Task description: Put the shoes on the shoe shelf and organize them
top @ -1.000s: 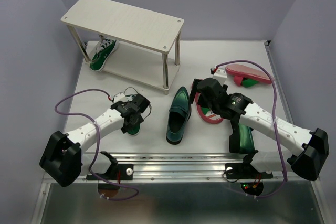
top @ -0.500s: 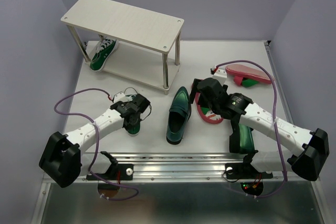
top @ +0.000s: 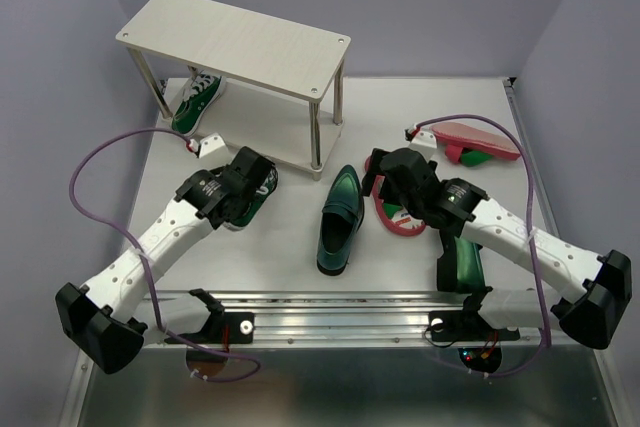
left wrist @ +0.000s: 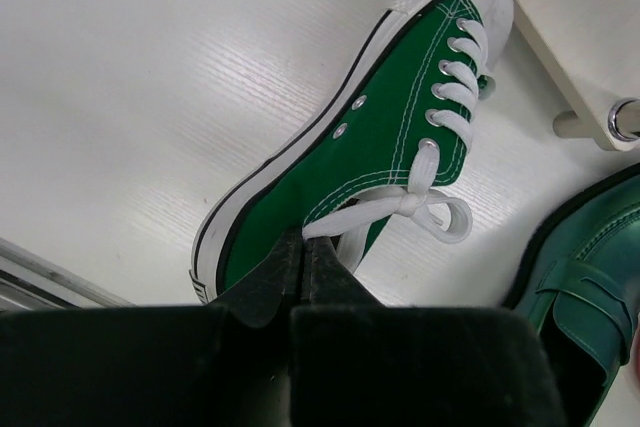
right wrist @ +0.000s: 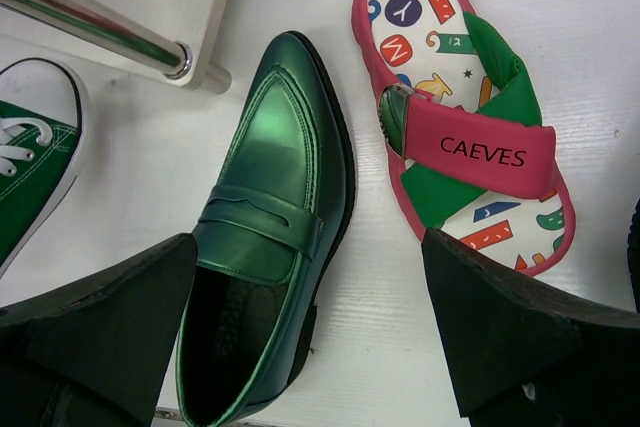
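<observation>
From the top camera I saw the shelf [top: 235, 42] at eleven o'clock on the table [top: 290, 247]. Its lower board held one sneaker [top: 195, 102] at the left end, partly hidden under the top board. That was the only shoe I could see on the shelf.

The other five shoes were off the shelf. The second sneaker [top: 252, 192] sat at eight o'clock from the shelf's front right leg, toe toward that leg. My left gripper [top: 240, 187] was clamped on it. On the left wrist camera the fingers [left wrist: 290, 267] were pressed together on the rim of the second sneaker [left wrist: 370, 147] near the heel, beside the bow. I could not tell whether its sole was touching the table.

My right gripper [top: 385, 172] was spread wide, grasping nothing. It hung over the gap between a loafer [top: 338, 219] at its seven o'clock and a flip-flop [top: 395, 212] at its five o'clock. The right wrist camera showed the loafer [right wrist: 265, 237] and the flip-flop [right wrist: 460, 117] side by side, apart, both footbed up.

A second loafer [top: 460, 265] lay at four o'clock on the table, partly under the right arm. A second flip-flop [top: 475, 139] lay at two o'clock, red sole showing.

My count was two sneakers, two loafers and two flip-flops, six shoes in all, with one shelved
</observation>
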### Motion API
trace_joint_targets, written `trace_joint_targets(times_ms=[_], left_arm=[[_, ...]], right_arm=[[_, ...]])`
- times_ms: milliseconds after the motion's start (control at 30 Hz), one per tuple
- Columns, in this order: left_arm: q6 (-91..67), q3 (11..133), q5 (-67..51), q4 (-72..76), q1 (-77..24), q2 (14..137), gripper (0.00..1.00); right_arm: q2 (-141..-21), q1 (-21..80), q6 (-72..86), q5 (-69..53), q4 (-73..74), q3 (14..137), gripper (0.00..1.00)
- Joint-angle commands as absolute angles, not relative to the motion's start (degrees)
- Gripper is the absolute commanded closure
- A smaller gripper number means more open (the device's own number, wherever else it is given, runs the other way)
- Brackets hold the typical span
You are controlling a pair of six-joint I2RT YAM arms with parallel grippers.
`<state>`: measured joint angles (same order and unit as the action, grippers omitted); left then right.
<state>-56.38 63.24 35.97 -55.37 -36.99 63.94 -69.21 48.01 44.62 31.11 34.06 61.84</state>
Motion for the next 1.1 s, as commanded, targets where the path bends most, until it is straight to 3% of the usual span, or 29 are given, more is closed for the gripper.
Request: trace_joint_targets(times_ms=[0,567,900,1067], left_arm=[[-51.34,68.63,41.92,-55.02,-36.56,62.40,1.00],[-46.76,79.01,42.71,-54.06,-35.33,62.49,1.00],[-44.12,74.45,39.81,-37.19,-30.42,63.90,1.00],[-42.63,65.06,38.59,-22.96,-27.08,59.33,1.00]], right_arm=[[-67.24,47.99,44.65,32.61,32.17,61.87,0.00],[-66.97,47.99,44.74,32.78,32.17,61.61,0.00],[-66.18,47.99,44.65,32.96,32.43,61.61,0.00],[-65.66,47.99,44.74,33.49,32.96,61.44,0.00]])
